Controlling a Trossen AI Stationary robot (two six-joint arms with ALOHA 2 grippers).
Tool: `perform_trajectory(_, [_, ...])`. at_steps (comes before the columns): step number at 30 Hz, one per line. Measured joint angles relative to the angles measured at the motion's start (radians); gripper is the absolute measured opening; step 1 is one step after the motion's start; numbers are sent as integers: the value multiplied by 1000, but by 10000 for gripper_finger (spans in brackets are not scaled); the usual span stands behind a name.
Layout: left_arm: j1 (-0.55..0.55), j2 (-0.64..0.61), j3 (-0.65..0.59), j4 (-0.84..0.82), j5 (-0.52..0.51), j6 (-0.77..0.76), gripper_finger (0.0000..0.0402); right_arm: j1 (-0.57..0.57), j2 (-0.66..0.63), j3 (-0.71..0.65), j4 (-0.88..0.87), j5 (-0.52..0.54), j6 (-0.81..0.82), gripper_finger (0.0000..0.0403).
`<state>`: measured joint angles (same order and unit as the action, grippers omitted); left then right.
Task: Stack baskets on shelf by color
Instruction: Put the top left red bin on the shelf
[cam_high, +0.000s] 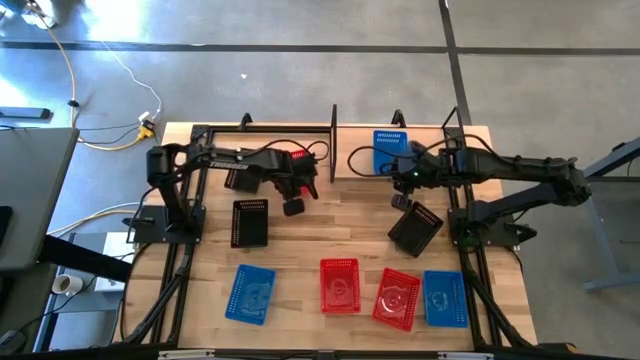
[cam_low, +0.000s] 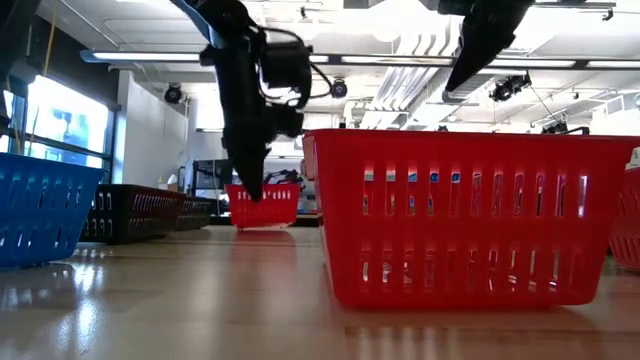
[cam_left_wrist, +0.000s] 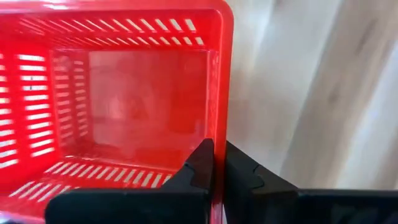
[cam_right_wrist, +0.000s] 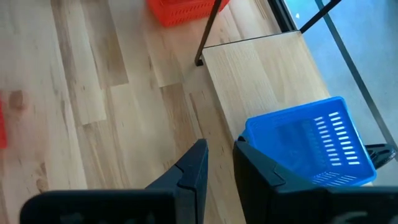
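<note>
A: Where is the left gripper (cam_high: 297, 184) seen?

B: In the high view it is found near the table's (cam_high: 300, 250) middle, toward 11 o'clock, over a red basket (cam_left_wrist: 112, 99). In the left wrist view its fingers (cam_left_wrist: 202, 165) are pressed together on the side wall of that red basket, one inside the rim and one outside.

A: And the right gripper (cam_right_wrist: 219, 165)?

B: It is placed toward 1 o'clock, by the shelf (cam_high: 352, 162). Its fingers are parted by a narrow gap and nothing is seen held between them. A blue basket (cam_high: 390, 150) is seen resting on the shelf's light wood base, just beside those fingers.

A: How are the other baskets laid out?

B: One black basket (cam_high: 249, 222) is set at 9 o'clock on the table, and a second black basket (cam_high: 415, 228) lies tilted at 3 o'clock. Along the near edge, from 7 to 5 o'clock, four are lined up: a blue basket at the left (cam_high: 250, 294), a red basket in the middle (cam_high: 340, 285), a tilted red basket (cam_high: 397, 298), and a blue basket at the right (cam_high: 444, 298), the last two touching.

A: What is shown in the low view?

B: The middle red one fills the foreground, and the gripped red basket is seen far behind under the left arm.
</note>
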<state>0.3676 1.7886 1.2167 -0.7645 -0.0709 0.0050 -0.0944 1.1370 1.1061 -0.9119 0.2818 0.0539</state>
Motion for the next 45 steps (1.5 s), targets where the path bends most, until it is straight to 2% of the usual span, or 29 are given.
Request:
perform_trajectory(4, [-35,-62,0,-4,-8,-56,3,21,0,0,0,10,37,62])
perform_trajectory(14, [-135,-258,0,-6,-109,-177,1,86,0,0,-5,95,109,62])
perform_trajectory(22, [-206,-401,0,60,-239,-184,1,141,0,0,-5,169,313,62])
perform_trajectory(27, [-250,-444,0,205,-303,-84,1,190,0,0,-5,274,432,62])
perform_trajectory(31, [-272,-447,0,362,-314,20,1,224,0,0,-5,362,499,62])
perform_trajectory(39, [-270,-447,0,646,-307,203,0,269,0,0,-5,555,635,62])
perform_trajectory(45, [-244,-427,1,805,-250,296,0,274,-16,0,-5,702,696,62])
